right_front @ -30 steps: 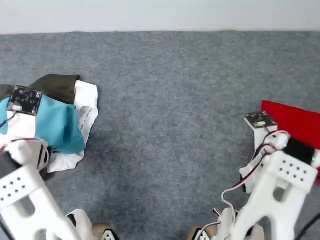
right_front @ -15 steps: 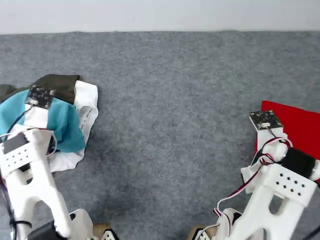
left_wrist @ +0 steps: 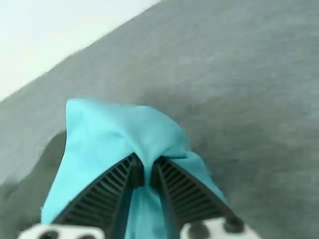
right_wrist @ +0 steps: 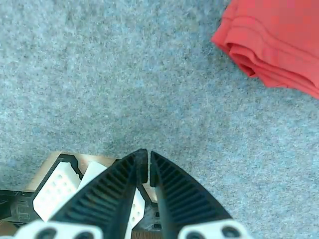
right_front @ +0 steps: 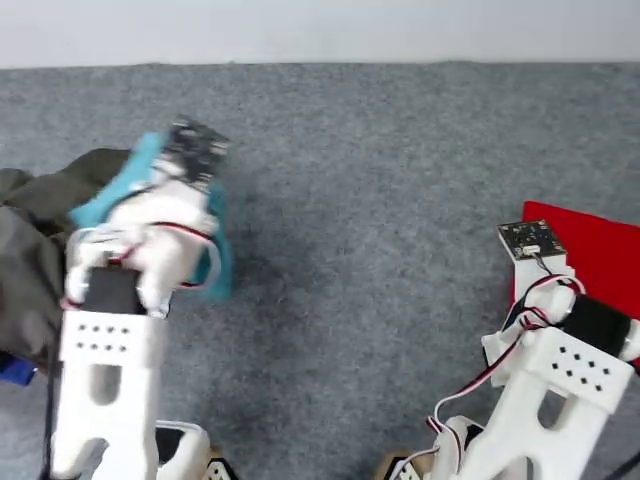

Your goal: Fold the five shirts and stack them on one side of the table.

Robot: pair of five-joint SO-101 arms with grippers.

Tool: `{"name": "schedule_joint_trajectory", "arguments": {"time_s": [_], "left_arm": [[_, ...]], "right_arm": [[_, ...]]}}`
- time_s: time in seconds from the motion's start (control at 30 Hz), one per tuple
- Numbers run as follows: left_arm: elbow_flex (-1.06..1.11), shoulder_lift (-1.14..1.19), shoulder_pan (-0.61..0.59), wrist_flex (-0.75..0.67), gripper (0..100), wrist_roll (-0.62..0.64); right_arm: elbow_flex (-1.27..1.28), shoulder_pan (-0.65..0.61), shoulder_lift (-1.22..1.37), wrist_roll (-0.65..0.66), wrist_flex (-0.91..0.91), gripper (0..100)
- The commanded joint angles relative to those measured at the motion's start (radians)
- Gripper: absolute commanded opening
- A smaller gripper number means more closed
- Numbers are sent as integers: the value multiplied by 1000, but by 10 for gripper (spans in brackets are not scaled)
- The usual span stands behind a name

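Up came my left arm since half a second before, swinging off the pile of shirts point(right_front: 30, 240) and out toward the middle of the table point(right_front: 400, 200). It took the blue-green shirt point(left_wrist: 114, 129) with it. The right arm stayed put.

My left claw point(left_wrist: 143, 167) was pinched tight on a bunched-up fold of that shirt. The cloth puffed up above the claw tips and hung down around them. In the high view the shirt dangled in the air under the arm, off the table.

My right claw point(right_wrist: 145, 162) was closed with nothing in it. It hung over bare table, with the red shirt point(right_wrist: 279, 45) near it. The red shirt lay folded at the right edge of the table.

I thought the blue-green shirt would be light, soft and floppy. It would not hold any shape by itself, and it could slide out of a small pinch. A grab in the middle only made a lump. I judged that I should lay it down, then take it by a shoulder or a bottom corner, so it could spread flat for folding.
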Motion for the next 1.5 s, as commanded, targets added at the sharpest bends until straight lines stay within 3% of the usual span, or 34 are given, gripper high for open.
{"name": "schedule_joint_trajectory", "arguments": {"time_s": [0.0, 0.2, 0.33, 0.53, 0.67, 0.77, 0.97, 1.07, 1.27, 1.47], "left_arm": [[-38, -38, 199, -40, 13, 23], [-39, -38, 477, -87, 13, 23], [4, -35, 554, -123, 13, 20], [156, -37, 422, -186, 44, 21], [254, -43, 222, -183, 197, 21], [295, -40, 61, -160, 235, 20], [325, -46, -141, -89, 235, -64], [309, -46, -141, -34, 233, -69], [298, -37, 21, 95, 233, -112], [387, -14, 120, 18, 236, -112]], "right_arm": [[-5, -8, -25, -11, 41, 9], [-5, -8, -25, -11, 41, 9], [-5, -8, -24, -11, 39, 9], [-5, -13, -18, -11, 38, 9], [-6, -15, -18, -12, 4, 9], [-8, -27, -16, -11, -25, 9], [-6, -252, -15, -17, -15, 9], [-6, -326, -15, -18, -19, 9], [-6, -349, -15, -18, -15, 9], [-5, -343, -15, -18, -13, 9]]}}
